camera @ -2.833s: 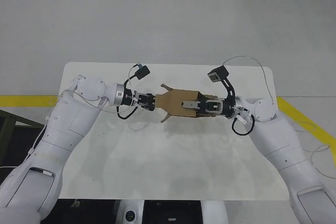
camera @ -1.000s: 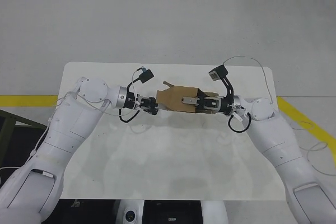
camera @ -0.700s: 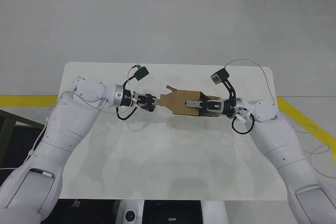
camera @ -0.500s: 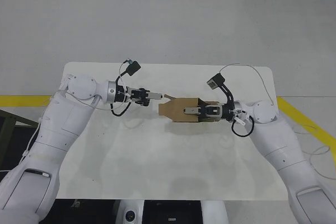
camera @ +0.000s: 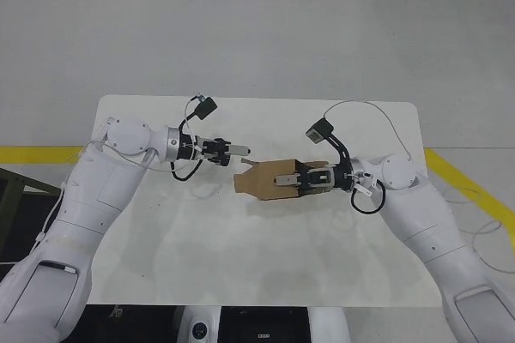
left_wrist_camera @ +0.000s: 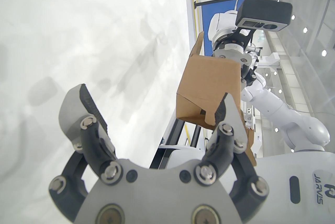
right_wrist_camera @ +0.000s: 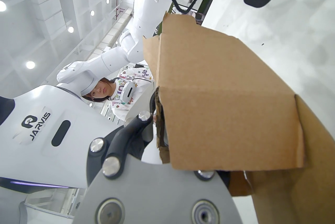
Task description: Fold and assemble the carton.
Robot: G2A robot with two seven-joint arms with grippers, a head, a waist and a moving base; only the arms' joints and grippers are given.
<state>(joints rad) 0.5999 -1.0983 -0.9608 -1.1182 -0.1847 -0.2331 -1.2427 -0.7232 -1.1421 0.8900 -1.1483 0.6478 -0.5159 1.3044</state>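
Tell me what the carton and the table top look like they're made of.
The carton looks like brown cardboard with a plain matte face. Creased fold lines and rough cut edges show on its flaps. The table top is white, smooth and faintly glossy, and it carries soft shadows. It could be laminate or painted board; I can't tell which.

The top camera looks down from above at the whole desk (camera: 266, 257). The left wrist camera sits right behind the left claw (left_wrist_camera: 155, 96), the right one behind the right claw (camera: 281, 181), very close. All three see the carton (camera: 256, 182).
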